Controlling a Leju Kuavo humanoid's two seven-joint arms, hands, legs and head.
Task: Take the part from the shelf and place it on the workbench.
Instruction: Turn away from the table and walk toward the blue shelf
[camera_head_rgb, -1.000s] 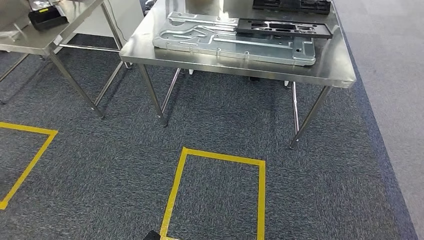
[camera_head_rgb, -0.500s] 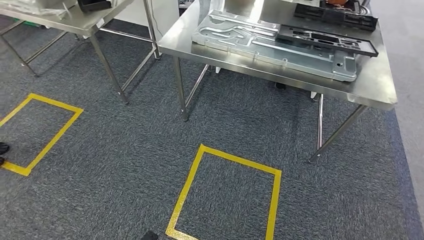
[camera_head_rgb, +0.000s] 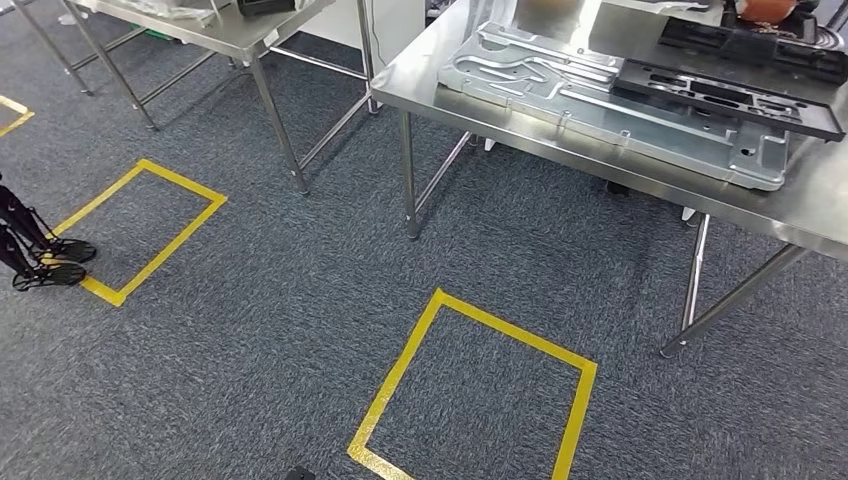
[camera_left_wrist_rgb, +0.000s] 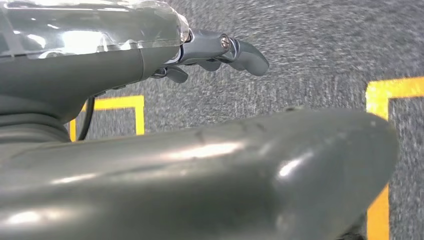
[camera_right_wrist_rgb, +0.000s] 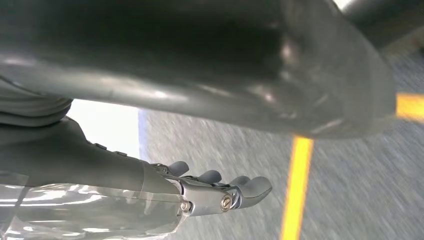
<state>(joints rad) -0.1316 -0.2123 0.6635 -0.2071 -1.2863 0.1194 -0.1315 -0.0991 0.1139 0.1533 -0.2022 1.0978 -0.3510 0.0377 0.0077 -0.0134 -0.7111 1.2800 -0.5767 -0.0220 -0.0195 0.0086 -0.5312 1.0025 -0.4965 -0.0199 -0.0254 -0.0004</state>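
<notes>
A steel workbench (camera_head_rgb: 560, 140) stands ahead on the right. On it lie a large silver stamped metal plate (camera_head_rgb: 610, 100) and a black frame part (camera_head_rgb: 730, 95). My left hand (camera_left_wrist_rgb: 210, 50) hangs over the grey carpet with its fingers stretched out and nothing in them. My right hand (camera_right_wrist_rgb: 220, 192) hangs the same way, fingers straight and empty, above a yellow floor line.
A second steel table (camera_head_rgb: 200, 25) stands at the back left. Yellow tape squares (camera_head_rgb: 480, 400) (camera_head_rgb: 140, 230) mark the carpet in front of me and to the left. A thin-legged black object (camera_head_rgb: 35, 255) stands at the left edge.
The camera has turned left: the tables and tape squares have slid to the right in the picture. The black object at the left edge has come into view.
</notes>
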